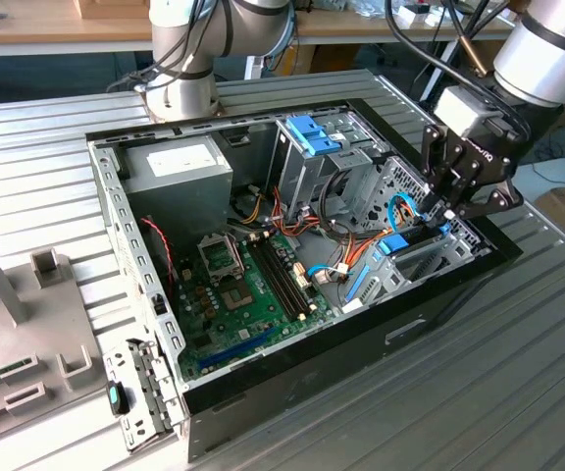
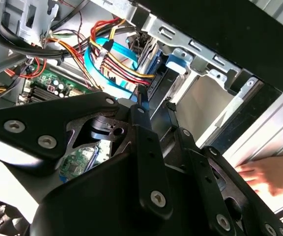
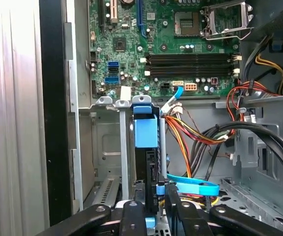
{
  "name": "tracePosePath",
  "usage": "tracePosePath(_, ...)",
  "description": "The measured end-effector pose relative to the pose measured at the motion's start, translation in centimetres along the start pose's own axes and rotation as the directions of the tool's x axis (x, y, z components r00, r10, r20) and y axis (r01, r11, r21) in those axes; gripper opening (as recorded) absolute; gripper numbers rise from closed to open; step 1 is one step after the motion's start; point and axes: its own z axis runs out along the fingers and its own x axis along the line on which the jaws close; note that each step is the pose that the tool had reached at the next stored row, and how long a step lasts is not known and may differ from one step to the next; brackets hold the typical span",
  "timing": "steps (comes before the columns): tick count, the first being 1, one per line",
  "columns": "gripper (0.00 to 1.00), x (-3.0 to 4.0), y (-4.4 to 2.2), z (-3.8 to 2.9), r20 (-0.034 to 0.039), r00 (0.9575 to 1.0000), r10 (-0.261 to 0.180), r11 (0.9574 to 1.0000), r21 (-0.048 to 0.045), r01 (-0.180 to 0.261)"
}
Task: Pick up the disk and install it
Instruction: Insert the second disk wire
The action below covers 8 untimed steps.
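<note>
The disk (image 3: 145, 132) stands on edge in a slot of the drive bay at the case's front corner, its bright blue carrier end facing the motherboard. In the exterior view the disk's blue end (image 1: 393, 243) shows at the exterior view's right of the open case. My gripper (image 3: 154, 187) reaches down into the bay, and its black fingers (image 3: 133, 211) straddle the disk's other end, not yet closed on it. In the second wrist view the gripper (image 2: 155, 103) points into the same bay among the cables. The gripper (image 1: 446, 218) hangs over the bay's rim.
The open computer case (image 1: 116, 211) lies on a ribbed metal table. A blue flat cable (image 3: 193, 184) and red-yellow wire bundles (image 3: 190, 132) crowd the bay. More blue rails (image 1: 312, 132) sit on the upper drive cage. A person's hand (image 2: 271, 172) rests outside the case.
</note>
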Motion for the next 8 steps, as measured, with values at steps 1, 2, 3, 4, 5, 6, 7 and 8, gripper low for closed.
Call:
tracePosePath(1, 0.30, 0.02, 0.24, 0.01, -0.0002, 1.0000, 0.000, 1.0000, 0.0000, 0.000)
tracePosePath(2, 0.30, 0.03, 0.35, 0.05, 0.0001, 1.0000, 0.000, 1.0000, 0.0000, 0.000)
tracePosePath(3, 0.30, 0.00, 0.38, 0.13, -0.0001, 1.0000, -0.001, 1.0000, 0.0000, 0.001)
tracePosePath(4, 0.30, -0.06, 0.38, 0.18, -0.0001, 1.0000, -0.001, 1.0000, 0.0000, 0.001)
tracePosePath(5, 0.30, -0.14, 0.39, 0.23, -0.0001, 1.0000, -0.002, 1.0000, 0.0000, 0.002)
tracePosePath(6, 0.30, -0.31, 0.40, 0.33, 0.0000, 1.0000, -0.003, 1.0000, 0.0000, 0.003)
tracePosePath(7, 0.30, -0.49, 0.40, 0.41, 0.0008, 1.0000, -0.005, 1.0000, -0.0001, 0.005)
tracePosePath(8, 0.30, -0.57, 0.41, 0.51, 0.0019, 1.0000, -0.006, 1.0000, -0.0002, 0.006)
